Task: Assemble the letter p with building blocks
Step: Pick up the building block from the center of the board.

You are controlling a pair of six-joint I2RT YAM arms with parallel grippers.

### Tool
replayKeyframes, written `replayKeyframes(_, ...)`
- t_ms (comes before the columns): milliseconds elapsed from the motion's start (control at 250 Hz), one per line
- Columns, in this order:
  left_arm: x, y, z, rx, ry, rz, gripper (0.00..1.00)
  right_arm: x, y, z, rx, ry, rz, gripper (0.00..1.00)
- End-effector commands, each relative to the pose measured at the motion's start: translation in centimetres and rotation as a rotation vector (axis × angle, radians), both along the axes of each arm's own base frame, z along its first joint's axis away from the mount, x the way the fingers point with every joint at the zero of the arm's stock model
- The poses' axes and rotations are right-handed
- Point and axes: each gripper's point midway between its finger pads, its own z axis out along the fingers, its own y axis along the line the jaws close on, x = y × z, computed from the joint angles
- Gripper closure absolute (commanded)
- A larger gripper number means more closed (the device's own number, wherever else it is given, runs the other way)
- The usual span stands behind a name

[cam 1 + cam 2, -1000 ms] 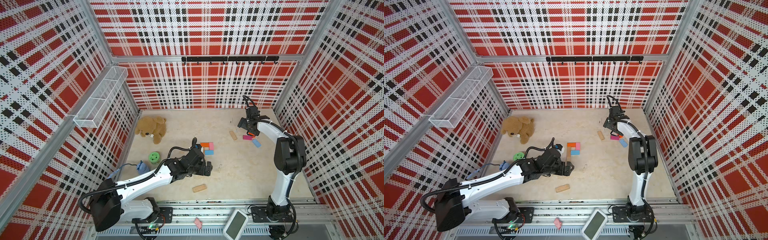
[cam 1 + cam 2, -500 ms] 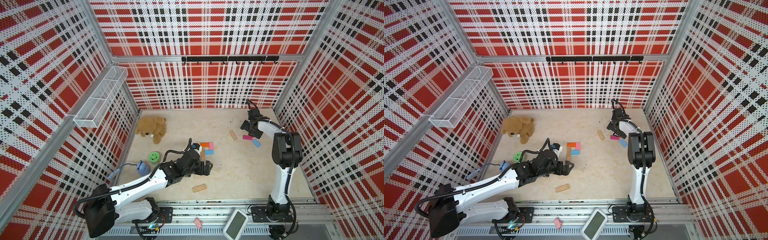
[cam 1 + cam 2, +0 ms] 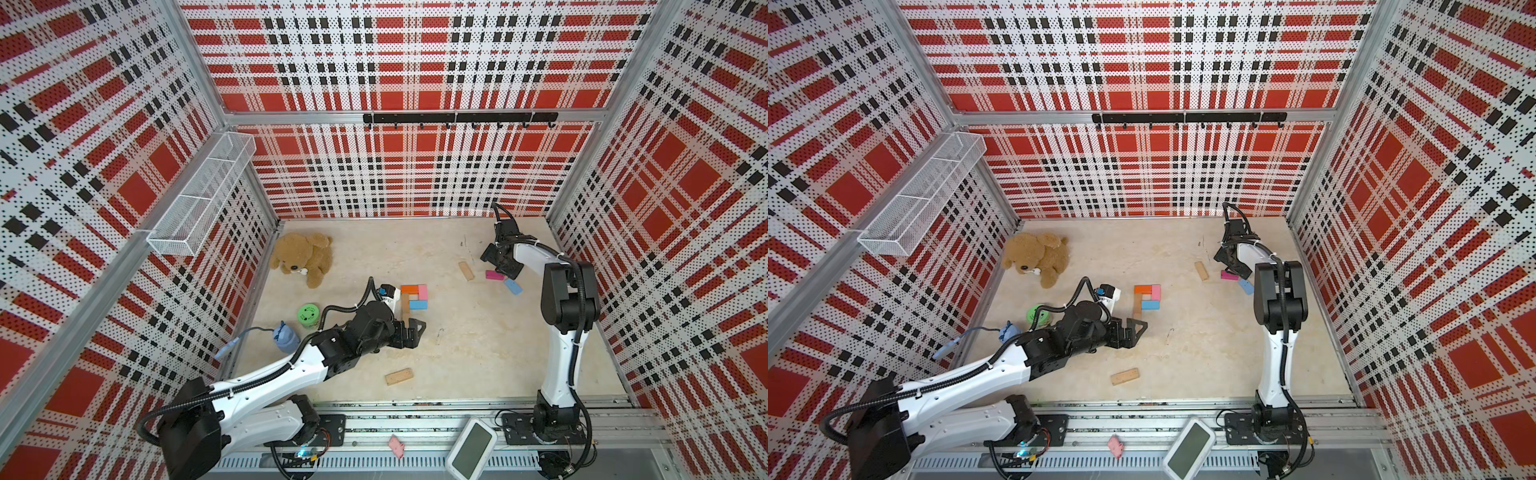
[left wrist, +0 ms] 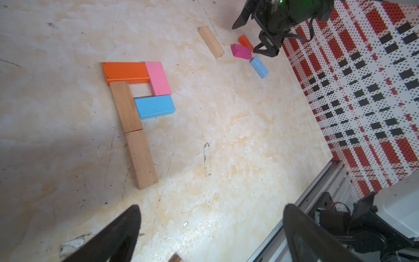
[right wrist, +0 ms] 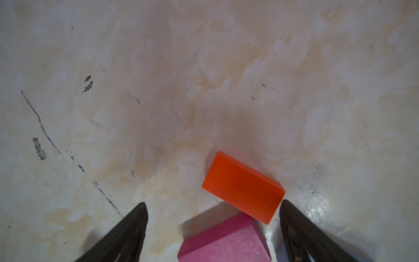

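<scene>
Right gripper [image 5: 213, 203] is hovering low at the far right of the table, its jaws spread wide and gripping nothing. In the right wrist view the stray orange brick [image 5: 243, 187] is lying flat between the fingers, one corner just beside a fingertip, and the magenta brick [image 5: 224, 245] is sitting close against it. In a top view the magenta brick [image 3: 494, 275] is peeking out on the left of the gripper [image 3: 500, 266]. The stray light blue brick [image 3: 513, 286] is lying just near-right of it, and the far tan brick [image 3: 466, 270] is resting a little to the left.

Over to the left gripper [image 4: 212, 206]: released, jaws wide apart, nothing between them, hanging above bare table [image 4: 238, 136] in the middle of the scene. Just beyond it the letter is taking shape. The two stem bricks, the upper tan brick [image 4: 126, 106] and the lower tan brick [image 4: 141, 160], are lying end to end. The long orange brick [image 4: 125, 72] is capping the far end, the light pink brick [image 4: 158, 78] is running down the right side, and the light blue brick [image 4: 154, 106] is closing the loop against the stem.

A loose tan brick [image 3: 399, 376] is lying alone near the front edge. At the far left the brown teddy bear [image 3: 303, 257] is slumping, with the green cylinder toy [image 3: 308, 316] nearer.
</scene>
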Motion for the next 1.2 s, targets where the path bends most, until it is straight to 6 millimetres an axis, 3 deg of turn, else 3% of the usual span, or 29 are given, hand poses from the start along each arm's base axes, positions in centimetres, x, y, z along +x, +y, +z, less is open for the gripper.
replayKeyframes(0, 0.1, 0.1, 0.4, -0.027, -0.018, 0.006, 0.01, 1.4, -0.8, 0.0, 0.006, -0.035, -0.046, 0.09)
replayKeyframes(216, 0.1, -0.1, 0.4, -0.037, -0.014, 0.001, 0.01, 1.7, -0.9, -0.9, 0.005, -0.014, -0.05, 0.13)
replayKeyframes(476, -0.1, 0.0, 0.8, -0.055, -0.02, 0.001, 0.01, 1.7, -1.0, -1.7, -0.001, 0.003, -0.043, 0.27)
replayKeyframes(900, -0.3, 0.0, 1.2, -0.077, -0.018, -0.001, 0.01, 1.2, -1.4, -1.0, -0.041, -0.011, -0.001, 0.46)
replayKeyframes(1076, -0.3, -0.1, 1.0, -0.076, -0.013, -0.003, 0.01, 1.8, -0.8, 0.9, -0.031, -0.06, 0.042, 0.53)
replayKeyframes(1196, -0.4, -0.4, 1.0, -0.08, -0.004, -0.014, 0.01, 1.5, -0.4, 3.9, -0.03, -0.125, 0.067, 0.54)
